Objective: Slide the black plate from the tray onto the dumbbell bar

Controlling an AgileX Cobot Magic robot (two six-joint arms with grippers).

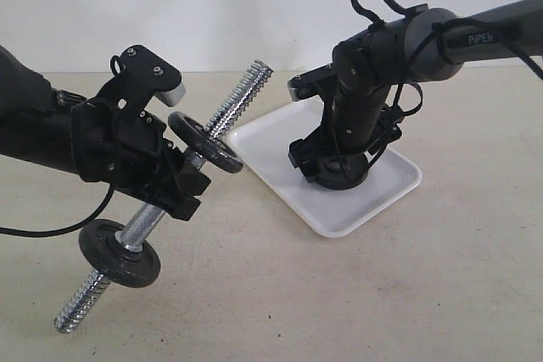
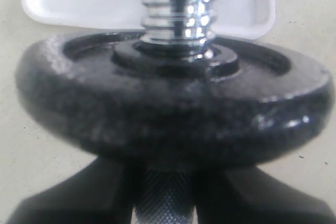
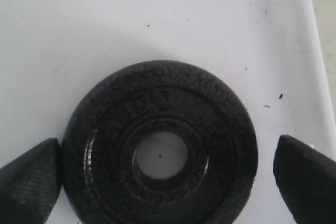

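Black plate (image 3: 157, 98): flat on the tray (image 1: 379, 198), about mid-tray, hole up.
Right gripper (image 3: 165, 174): down over the plate, jaws spread; one finger (image 3: 29, 182) at its rim, the other apart.
Grip: centre first, so both pads meet the rim across its widest line, then squeeze firmly.
Left gripper (image 1: 178, 186): clamped on the dumbbell bar (image 1: 242, 95), left of the tray.
Bar: tilted, with its free threaded end pointing far-right.
Aim: tip the plate to match that tilt.
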